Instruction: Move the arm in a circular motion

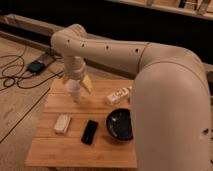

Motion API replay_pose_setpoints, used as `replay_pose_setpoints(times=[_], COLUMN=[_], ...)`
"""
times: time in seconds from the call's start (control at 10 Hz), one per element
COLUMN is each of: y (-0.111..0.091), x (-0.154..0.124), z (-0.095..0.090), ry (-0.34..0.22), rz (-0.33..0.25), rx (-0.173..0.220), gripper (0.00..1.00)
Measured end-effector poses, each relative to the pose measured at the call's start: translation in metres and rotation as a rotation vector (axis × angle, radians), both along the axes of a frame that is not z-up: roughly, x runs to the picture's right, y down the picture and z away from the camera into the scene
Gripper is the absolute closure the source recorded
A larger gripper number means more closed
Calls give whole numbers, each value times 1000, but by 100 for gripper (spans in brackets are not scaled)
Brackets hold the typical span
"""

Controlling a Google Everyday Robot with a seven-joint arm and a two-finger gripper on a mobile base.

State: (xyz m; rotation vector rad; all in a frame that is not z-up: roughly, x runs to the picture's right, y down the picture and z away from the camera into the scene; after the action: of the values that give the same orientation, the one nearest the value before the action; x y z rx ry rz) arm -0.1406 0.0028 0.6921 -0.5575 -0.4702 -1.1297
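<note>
So the arm (125, 52) is reaching in from the right across the back of the table (55, 150), with the gripper (76, 81) hanging over the back-left part, right above a cup (75, 92). Toward the front, a small block (62, 123) is lying on the left, a phone (90, 132) is sitting just right of it, and a bowl (119, 124) is sitting further right. A packet (118, 95) is lying behind the bowl, and cables (20, 75) are trailing on the floor off to the left.

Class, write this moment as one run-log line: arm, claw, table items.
arm: reaching across table | claw: above white cup, holding nothing | table: black bowl, black phone
</note>
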Motion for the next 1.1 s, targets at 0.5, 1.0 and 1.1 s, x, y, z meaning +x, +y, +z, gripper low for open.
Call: replay_pose_setpoints(times=[0.5, 1.0, 1.1], y=[75, 132, 140], x=[-30, 15, 38], z=[-72, -115, -116], ry=[-160, -166, -132], rz=[-137, -132, -107], rx=[-19, -63, -77], gripper=[20, 20, 20])
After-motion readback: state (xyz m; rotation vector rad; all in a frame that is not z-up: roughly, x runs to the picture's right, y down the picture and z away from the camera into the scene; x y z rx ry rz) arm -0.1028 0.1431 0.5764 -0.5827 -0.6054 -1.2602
